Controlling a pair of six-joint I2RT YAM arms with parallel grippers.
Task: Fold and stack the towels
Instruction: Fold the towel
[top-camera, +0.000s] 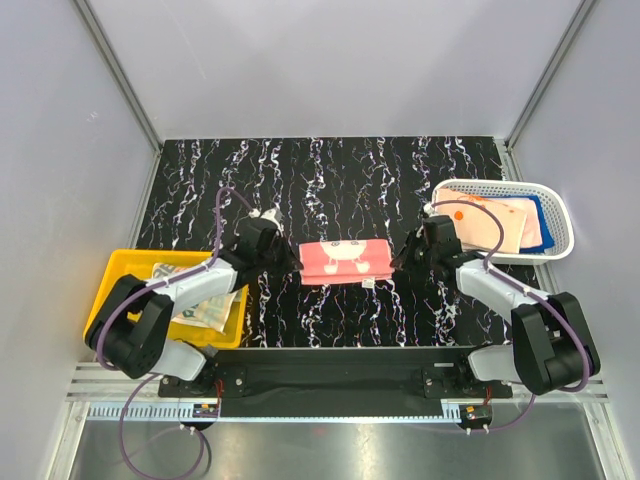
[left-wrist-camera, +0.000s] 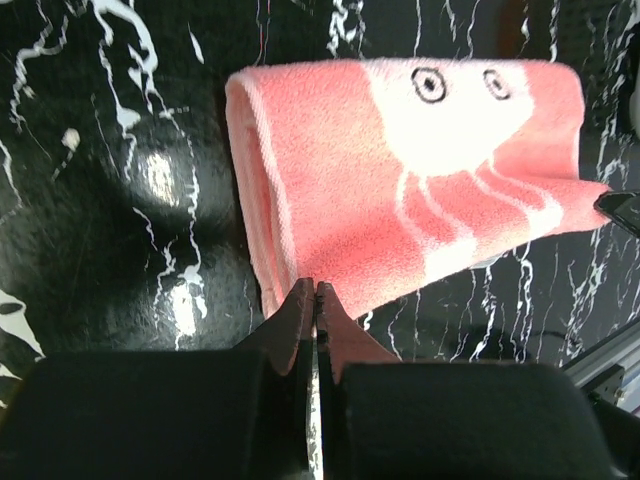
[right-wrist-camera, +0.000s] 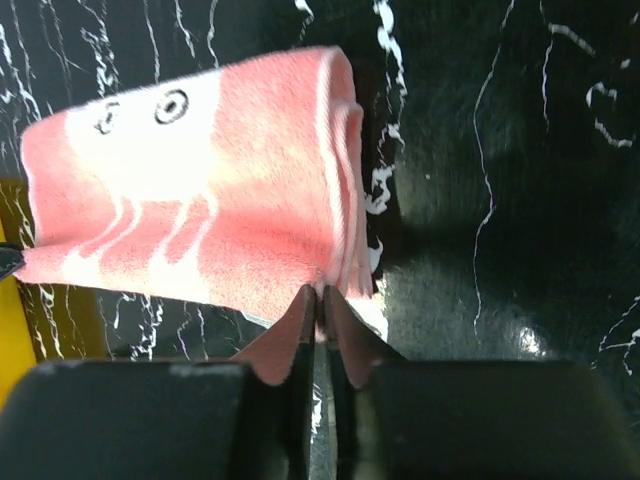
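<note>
The pink towel (top-camera: 345, 262) lies lengthwise between my claws — left claw (left-wrist-camera: 315, 288) and right claw (right-wrist-camera: 321, 292) each pinching one short end.

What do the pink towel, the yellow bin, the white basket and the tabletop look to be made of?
Pink towel: soft terry-like cloth, matte; fuzzy nap and rolled fold show.
Yellow bin: likely moulded plastic, smooth, uniform colour.
White basket: probably plastic, perforated mesh wall.
Tabletop: black marble-look with white veins, glossy, with lamp glare; whether stone or laminate cannot be told.
</note>
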